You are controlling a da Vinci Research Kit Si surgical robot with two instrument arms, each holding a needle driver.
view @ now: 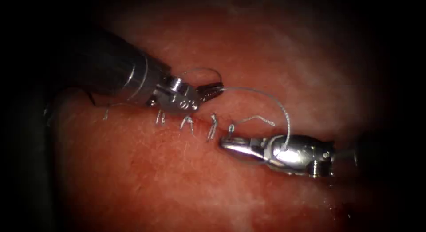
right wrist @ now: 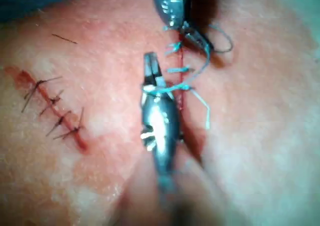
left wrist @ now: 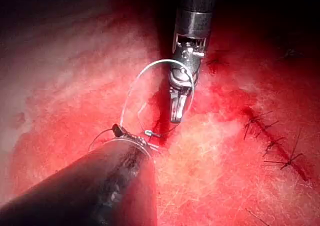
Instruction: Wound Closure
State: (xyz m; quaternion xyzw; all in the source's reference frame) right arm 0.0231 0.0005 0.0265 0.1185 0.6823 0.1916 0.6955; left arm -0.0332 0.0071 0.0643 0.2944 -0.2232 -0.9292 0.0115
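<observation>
I am looking down at the tissue (view: 177, 178), a reddish slab with a cut (view: 202, 121) running across it, and I place everything else by that cut. Several finished stitches (view: 187, 123) cross the cut in a row, their short pale cut ends (view: 213, 125) standing up.

My left arm's tool (view: 212, 92) reaches in from the far side of the cut and its tip sits just above the stitch row. Its jaws are closed on the thread (view: 266, 96). In the left wrist view the dark shaft ends at the left arm's tool (left wrist: 120, 131), with thread gripped at the tip and a small loop curling away beside it.

From those jaws the thread rises in a wide arc over the cut's right end and drops onto my right arm's tool (view: 233, 144), wrapping over its body just behind the jaws. That tool lies low, close to the tissue, on the near side of the cut, with its tip pointing toward the last stitch. Its jaws are pressed together and I cannot see anything between them. In the right wrist view the right arm's tool (right wrist: 150, 66) points along the cut, thread lying across its neck.

A short free tail of thread (view: 259, 119) lies on the tissue just beyond the last stitch.

I cannot find the needle, so I cannot say where it is.

Away from this cut, a second row of dark stitches (right wrist: 55, 106) closes another cut.
</observation>
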